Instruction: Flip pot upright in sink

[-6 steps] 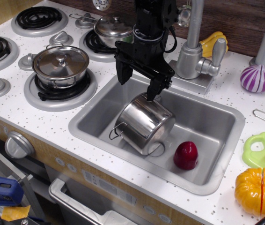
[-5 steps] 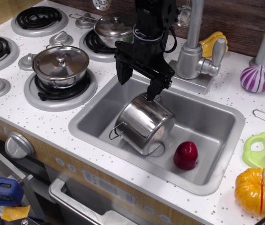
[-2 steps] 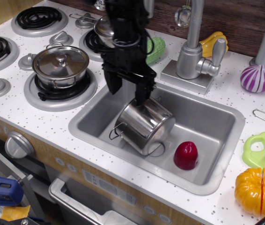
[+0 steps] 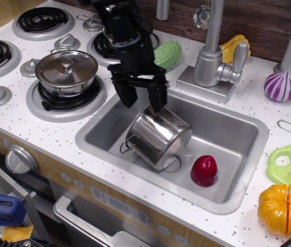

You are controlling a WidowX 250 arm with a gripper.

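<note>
The shiny lidless steel pot lies tilted on its side in the grey sink, its flat base facing right and to the front, its wire handles low at the front. My black gripper hangs just above the pot's upper back edge, at the sink's back-left rim. Its two fingers stand apart and hold nothing. The right finger's tip is close to the pot's rim; I cannot tell if it touches.
A dark red toy lies in the sink right of the pot. A lidded pot stands on the near burner. A green toy and the faucet stand behind the sink. Toy vegetables lie on the right counter.
My gripper has moved left and a little down, from above the pot's right side to its upper left edge, and turned. The pot has not moved.
</note>
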